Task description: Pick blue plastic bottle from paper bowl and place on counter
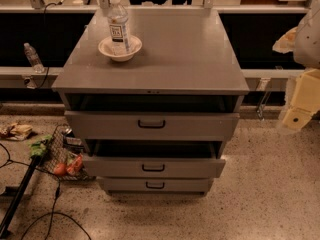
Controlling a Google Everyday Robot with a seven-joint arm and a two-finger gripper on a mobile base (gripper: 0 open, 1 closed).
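A clear plastic water bottle (118, 26) with a white cap and a dark-printed white label stands upright in a small cream paper bowl (106, 48) at the rear left of the flat grey tabletop (185, 54) of a grey metal three-drawer cabinet (150, 126). The robot's cream-coloured hand (300, 104) hangs off the cabinet's right side, well apart from the bottle and cut off by the frame edge; whether it is wide or narrow cannot be told. The upper two drawers stand partly open, their interiors dark. A smaller clear bottle (33, 57) sits on a ledge at left. A wire basket (60, 156) on the speckled floor holds items hard to make out.
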